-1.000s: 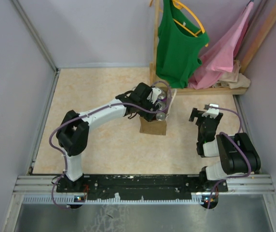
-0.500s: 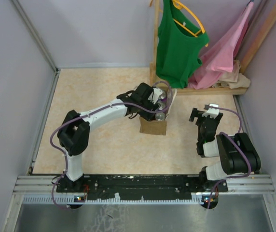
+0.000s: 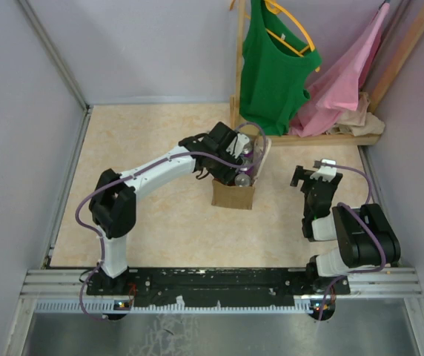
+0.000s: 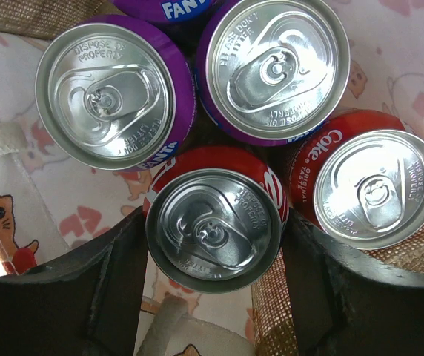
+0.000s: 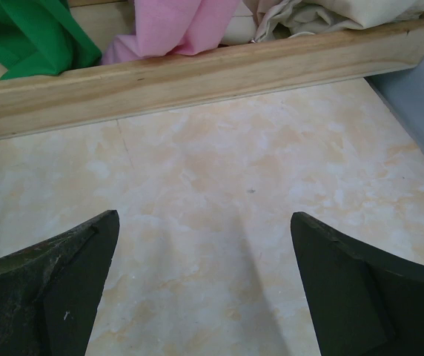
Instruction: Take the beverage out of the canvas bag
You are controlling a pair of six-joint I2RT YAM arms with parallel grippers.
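L gripper (image 4: 212,221) pinches the red can (image 4: 216,248), upright among other cans (image 4: 116,93) inside the canvas bag (image 3: 234,196); R gripper (image 5: 203,219) spread wide, empty: pull yours straight up, w/o dragging neighbours.

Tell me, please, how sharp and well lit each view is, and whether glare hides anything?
Left wrist view: crisp, lid print on the red can readable, soft sheen only, the dark left fingers lose detail. Right wrist view: table sharp and evenly lit, right fingers near-black. Top view: even light, the canvas bag small, no glare.
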